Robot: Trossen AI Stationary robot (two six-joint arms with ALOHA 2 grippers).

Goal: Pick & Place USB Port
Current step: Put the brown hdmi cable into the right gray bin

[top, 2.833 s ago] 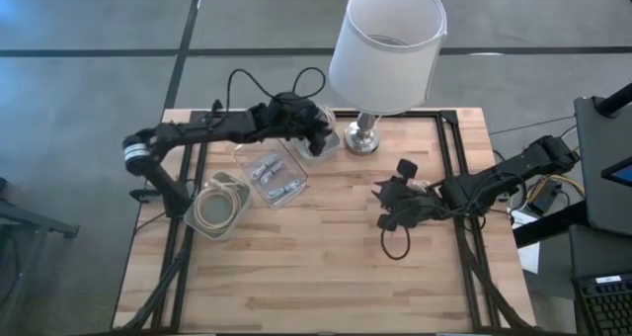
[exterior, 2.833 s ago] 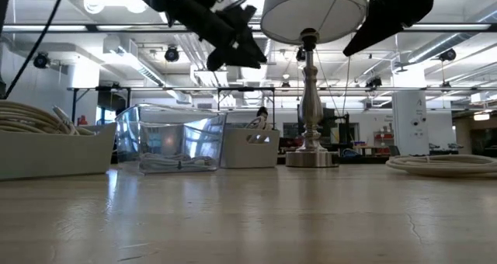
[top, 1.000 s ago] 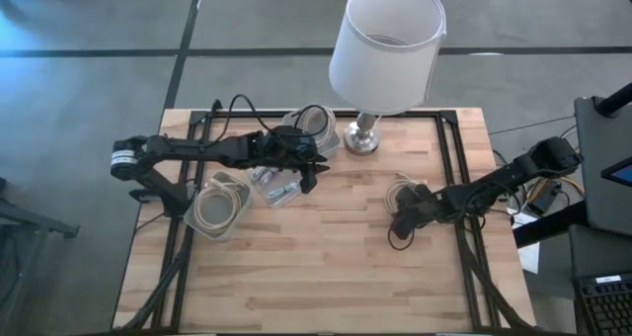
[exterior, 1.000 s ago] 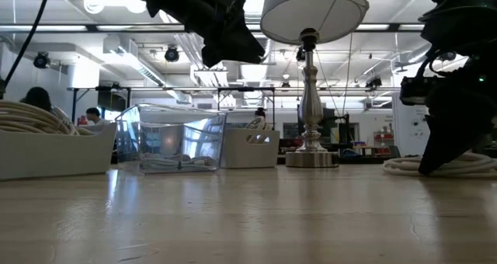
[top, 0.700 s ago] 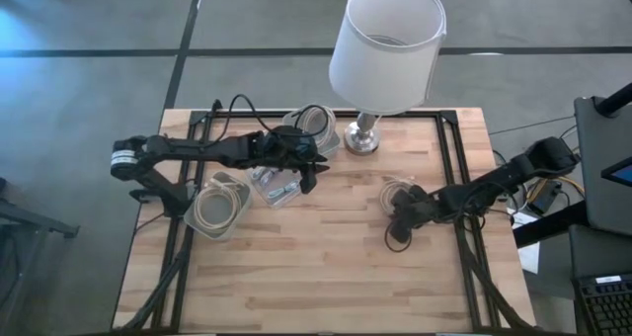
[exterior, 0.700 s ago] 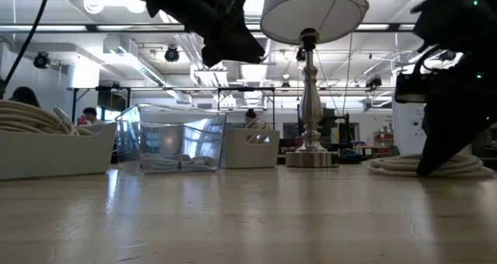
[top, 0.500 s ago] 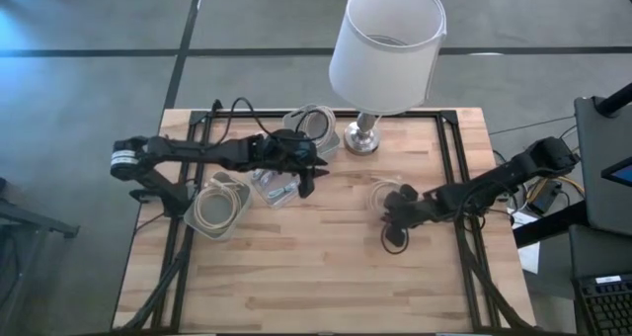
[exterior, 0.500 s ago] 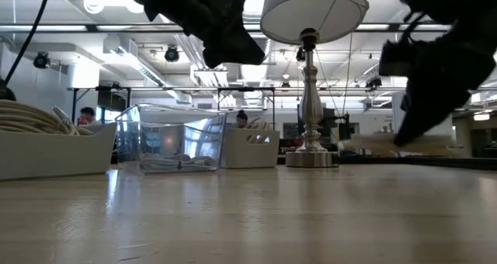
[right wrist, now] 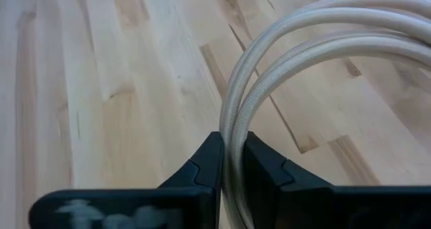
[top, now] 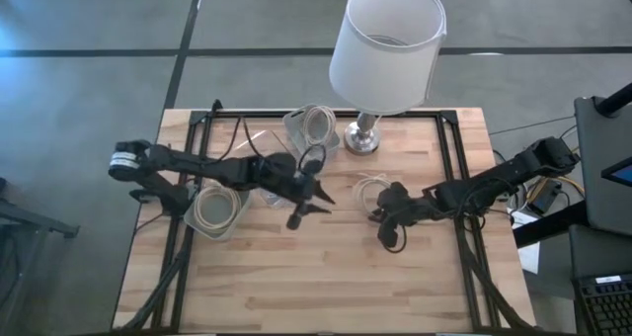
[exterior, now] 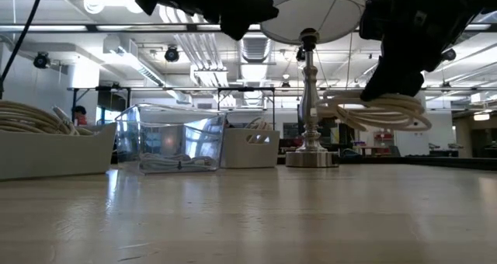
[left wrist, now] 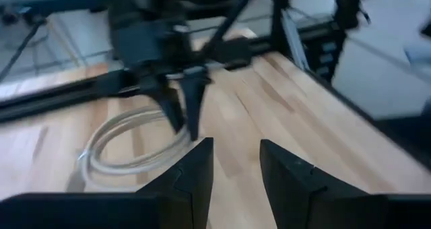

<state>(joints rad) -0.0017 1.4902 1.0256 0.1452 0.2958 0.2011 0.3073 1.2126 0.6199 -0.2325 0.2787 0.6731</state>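
The right claw (right wrist: 229,163) is clamped on a coil of pale cable (right wrist: 316,47). The cable hangs in the air above the surface (top: 296,267), a bit toward three o'clock from the middle, at six o'clock from the lamp (top: 385,49). In the low view the cable (exterior: 380,109) is lifted clear of the wood.

The left claw (left wrist: 232,165) is near the middle of the surface, and its two fingers are apart with nothing in them. It points at the cable and sits just at nine o'clock from it.

Three bins sit toward ten o'clock: one with cable (top: 219,208), a clear one (exterior: 171,140), and one by the lamp (top: 311,128).

I think the job now is to carry the cable. Hold it tight so the loops do not slip. Move slowly so the coil does not swing. Keep it high enough to miss the bin walls, and keep the two arms from bumping.
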